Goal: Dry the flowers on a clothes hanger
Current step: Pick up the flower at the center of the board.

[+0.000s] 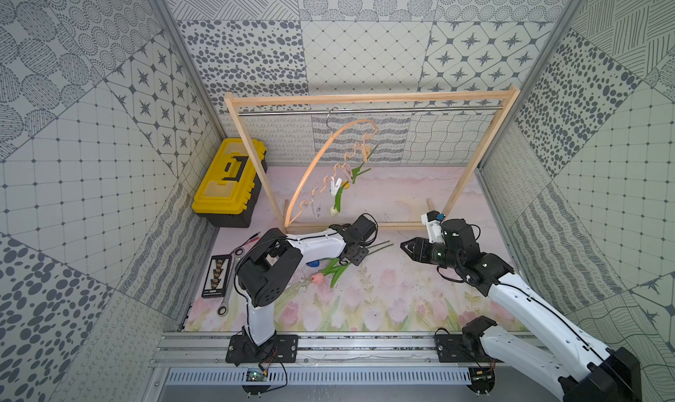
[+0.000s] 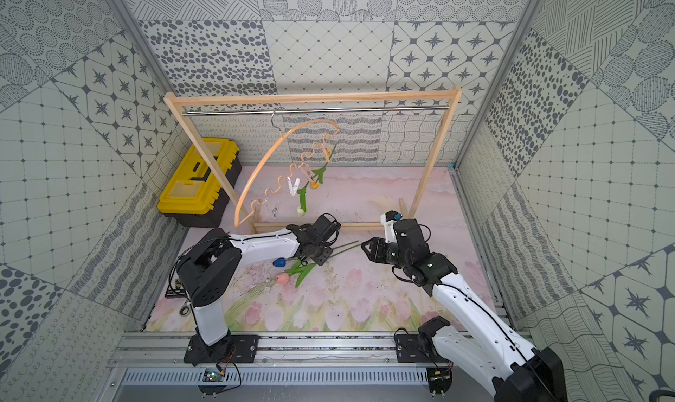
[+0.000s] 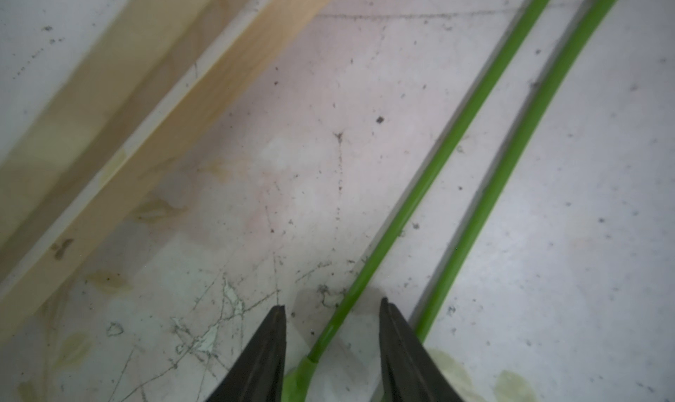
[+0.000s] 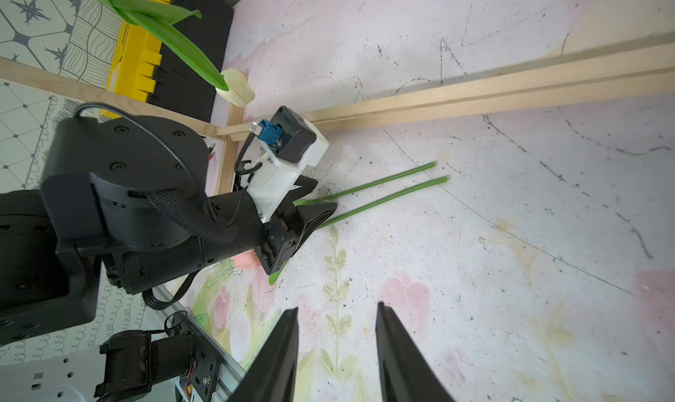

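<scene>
Left gripper (image 3: 332, 305): parted, straddling one stem (image 3: 420, 184), unpinched.
Right gripper (image 4: 338, 309): parted, empty.
Flowers: pink tulip (image 2: 281, 278), blue tulip (image 2: 279, 262) on mat (image 1: 401, 272), frame centre; two clipped on clothes hanger (image 1: 331, 136) above.
Risk: snagging both or slipping off, from off-centre closing with second stem (image 3: 511, 162) just beside.

Frame's base rail (image 1: 398, 224) is blocking the far side, just behind the floor stems (image 3: 411, 199); mat (image 1: 401, 294) in front is lying open.

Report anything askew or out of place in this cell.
The clothes hanger hangs steeply tilted from the steel rod, one end far lower than the other. A wrench and a black tool tray lie on the mat.
</scene>
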Controlling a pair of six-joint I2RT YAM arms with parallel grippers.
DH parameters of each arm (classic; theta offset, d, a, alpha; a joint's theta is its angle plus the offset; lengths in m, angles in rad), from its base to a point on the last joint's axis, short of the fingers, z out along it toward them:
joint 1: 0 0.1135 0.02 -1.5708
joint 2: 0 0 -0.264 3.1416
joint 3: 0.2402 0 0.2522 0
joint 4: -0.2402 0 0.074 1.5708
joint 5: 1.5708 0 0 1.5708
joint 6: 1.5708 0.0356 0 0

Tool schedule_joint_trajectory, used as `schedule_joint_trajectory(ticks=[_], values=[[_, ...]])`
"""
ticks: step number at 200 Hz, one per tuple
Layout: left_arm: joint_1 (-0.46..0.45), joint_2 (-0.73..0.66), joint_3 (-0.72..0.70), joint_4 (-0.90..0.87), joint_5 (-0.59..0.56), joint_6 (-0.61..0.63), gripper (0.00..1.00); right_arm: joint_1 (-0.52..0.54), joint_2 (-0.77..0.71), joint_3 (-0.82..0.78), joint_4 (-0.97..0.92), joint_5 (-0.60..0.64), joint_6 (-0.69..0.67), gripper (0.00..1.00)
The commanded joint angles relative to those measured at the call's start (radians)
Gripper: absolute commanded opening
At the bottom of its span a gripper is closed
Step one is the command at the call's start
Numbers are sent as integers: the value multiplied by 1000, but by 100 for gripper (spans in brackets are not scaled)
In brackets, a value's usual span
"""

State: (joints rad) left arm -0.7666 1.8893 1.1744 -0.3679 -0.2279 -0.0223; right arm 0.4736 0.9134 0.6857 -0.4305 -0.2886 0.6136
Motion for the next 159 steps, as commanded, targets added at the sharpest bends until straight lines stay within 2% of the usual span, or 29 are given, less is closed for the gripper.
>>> schedule_joint_trajectory(ticks=[1,42,81,133,159], values=[[34,21,22,-107,8,72,36,-6,-37,-11,20,-4,0,41],[69,58,64,-211,130,57,24,-9,-58,-7,6,0,0,40],[90,92,101,-283,222,57,0,-12,-73,3,-7,1,2,41],[90,17,137,-324,240,72,0,-11,-92,-3,10,-14,12,40],[72,-28,176,-415,289,139,0,-12,-93,-3,18,-15,20,40]])
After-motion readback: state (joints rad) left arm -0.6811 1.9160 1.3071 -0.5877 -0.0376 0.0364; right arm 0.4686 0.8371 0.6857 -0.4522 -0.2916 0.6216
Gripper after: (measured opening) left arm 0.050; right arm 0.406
